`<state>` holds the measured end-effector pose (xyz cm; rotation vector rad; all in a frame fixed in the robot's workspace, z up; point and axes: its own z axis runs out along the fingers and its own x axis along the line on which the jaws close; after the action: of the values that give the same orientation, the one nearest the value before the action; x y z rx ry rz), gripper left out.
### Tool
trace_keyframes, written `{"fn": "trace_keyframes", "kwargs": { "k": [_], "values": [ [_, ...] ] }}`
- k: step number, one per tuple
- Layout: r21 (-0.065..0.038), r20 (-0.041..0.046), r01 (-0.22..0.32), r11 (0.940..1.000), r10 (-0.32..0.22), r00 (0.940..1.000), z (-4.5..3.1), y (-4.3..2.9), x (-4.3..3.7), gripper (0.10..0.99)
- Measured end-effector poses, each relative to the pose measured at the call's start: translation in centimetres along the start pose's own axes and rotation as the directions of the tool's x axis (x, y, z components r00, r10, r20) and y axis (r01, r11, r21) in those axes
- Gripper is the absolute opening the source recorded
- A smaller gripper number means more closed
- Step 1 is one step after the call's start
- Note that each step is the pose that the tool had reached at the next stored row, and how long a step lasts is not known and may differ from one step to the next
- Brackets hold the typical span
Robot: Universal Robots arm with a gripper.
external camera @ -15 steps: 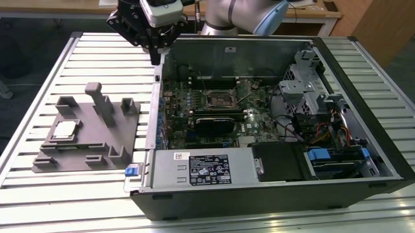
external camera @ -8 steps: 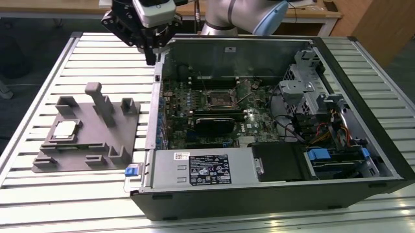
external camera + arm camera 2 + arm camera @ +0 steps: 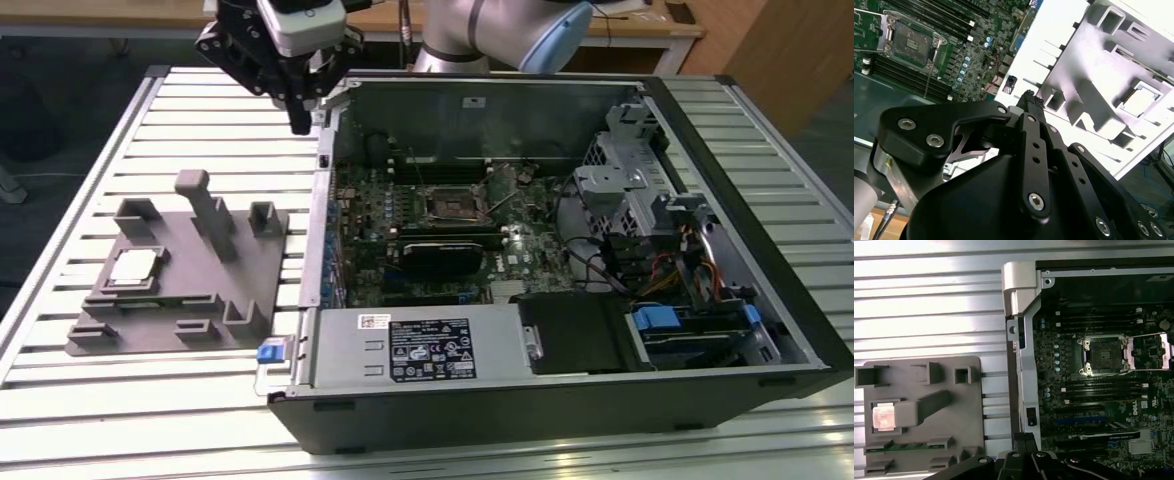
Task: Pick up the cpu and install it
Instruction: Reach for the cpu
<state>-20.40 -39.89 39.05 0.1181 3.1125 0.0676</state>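
Cpu [image 3: 134,267] [image 3: 1140,101] [image 3: 883,418] lies flat, silvery top up, in a square recess of the grey holder [image 3: 187,285] [image 3: 969,405], outside the computer case [image 3: 561,400] and well apart from it. That holder rests on the slatted table [image 3: 134,420], just beside the computer case on the side toward the exterior view's left. 1 green strip of circuit board sits in another slot of the same holder, seen in the first wrist view.

The hand [image 3: 300,118] [image 3: 1030,97] [image 3: 1024,437] hangs above the computer case's open side wall, at the corner nearest the arm [image 3: 494,30]. Its fingertips are pressed together and grip nothing. It touches neither the cpu nor the case.

Inside the computer case, the motherboard [image 3: 400,190] lies flat and exposed. The socket [image 3: 454,207] [image 3: 910,45] [image 3: 1102,354] sits near the middle of the case's floor, with its metal frame swung open to 1 side. Dark memory slots run along both sides of the socket within the case.
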Motion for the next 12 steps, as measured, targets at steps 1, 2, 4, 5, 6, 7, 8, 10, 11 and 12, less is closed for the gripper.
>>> {"fn": "trace_keyframes", "kwargs": {
  "k": [1,2,4,5,6,7,8,10,11,12],
  "values": [
    [0.000,0.0000,0.000,1.0000,0.000,1.0000,0.00,-0.01,0.10,0.106],
    [0.000,0.0000,0.000,1.0000,0.000,1.0000,0.00,-0.02,0.19,0.106],
    [0.000,0.0000,0.000,1.0000,0.000,1.0000,-0.01,-0.03,0.39,0.106],
    [0.000,0.0000,0.000,1.0000,0.000,1.0000,-0.01,-0.04,0.51,0.106],
    [0.000,0.0000,0.000,1.0000,0.000,1.0000,-0.01,-0.05,0.61,0.106],
    [0.000,0.0000,0.000,1.0000,0.000,1.0000,-0.01,-0.05,0.72,0.106],
    [0.000,0.0000,0.000,1.0000,0.000,1.0000,-0.01,-0.06,0.81,0.106],
    [0.000,0.0000,0.000,1.0000,0.000,1.0000,-0.01,-0.08,1.00,0.106],
    [0.000,0.0000,0.000,1.0000,0.000,1.0000,-0.02,-0.09,1.09,0.106],
    [0.000,0.0001,0.000,1.0000,0.000,1.0000,-0.02,-0.09,1.19,0.106]
  ]
}}
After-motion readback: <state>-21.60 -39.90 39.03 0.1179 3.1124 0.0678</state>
